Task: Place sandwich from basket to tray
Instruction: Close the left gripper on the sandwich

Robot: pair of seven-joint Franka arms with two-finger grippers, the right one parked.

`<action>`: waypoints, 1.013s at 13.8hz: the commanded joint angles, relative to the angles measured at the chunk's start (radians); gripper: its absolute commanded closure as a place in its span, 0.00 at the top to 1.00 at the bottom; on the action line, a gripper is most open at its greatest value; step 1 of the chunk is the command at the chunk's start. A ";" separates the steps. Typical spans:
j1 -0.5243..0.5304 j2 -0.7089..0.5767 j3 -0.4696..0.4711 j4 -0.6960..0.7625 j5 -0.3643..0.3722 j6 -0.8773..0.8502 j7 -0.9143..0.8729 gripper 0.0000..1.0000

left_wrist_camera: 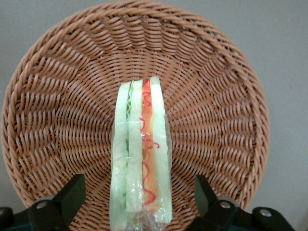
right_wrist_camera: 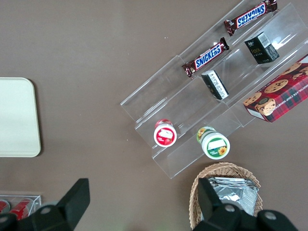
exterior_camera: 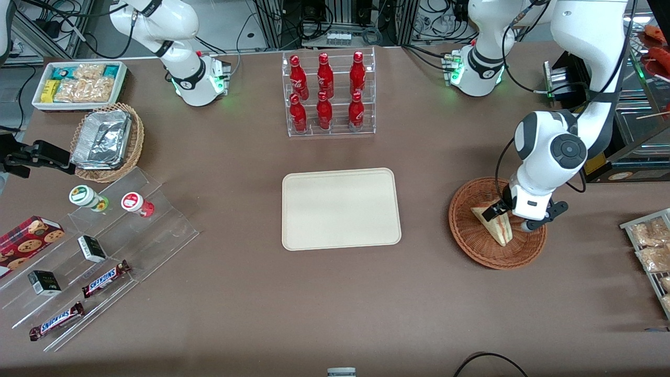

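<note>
The gripper (left_wrist_camera: pixel 137 202) is hanging low over the basket (exterior_camera: pixel 473 246), fingers spread wide and straddling the sandwich (left_wrist_camera: pixel 140 159) without pinching it. The sandwich is lying in the basket, not yet grasped or lifted. The tray (exterior_camera: pixel 340 209), toward the table's middle, is waiting bare; grasping, carrying and placing are all remaining.

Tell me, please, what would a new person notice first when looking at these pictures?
Probably the gripper of the working arm, low over the reddish-brown basket, its open fingers on either side of the sandwich that lies in the basket. Next would be the bare cream tray at the middle of the table, beside the basket. The clear rack of red bottles, farther from the front camera than the tray, also draws the eye.
</note>
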 commanded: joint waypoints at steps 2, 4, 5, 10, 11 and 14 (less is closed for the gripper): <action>-0.005 -0.001 0.005 -0.055 0.015 0.078 0.014 1.00; -0.002 0.009 0.003 -0.068 0.015 0.106 0.023 0.99; -0.002 0.009 0.003 -0.066 0.015 0.106 0.023 0.97; -0.004 0.006 0.003 -0.062 0.014 0.092 0.026 0.00; -0.004 0.001 0.003 -0.057 0.014 0.080 0.029 0.00; -0.005 -0.022 0.003 -0.048 0.012 0.063 0.048 0.00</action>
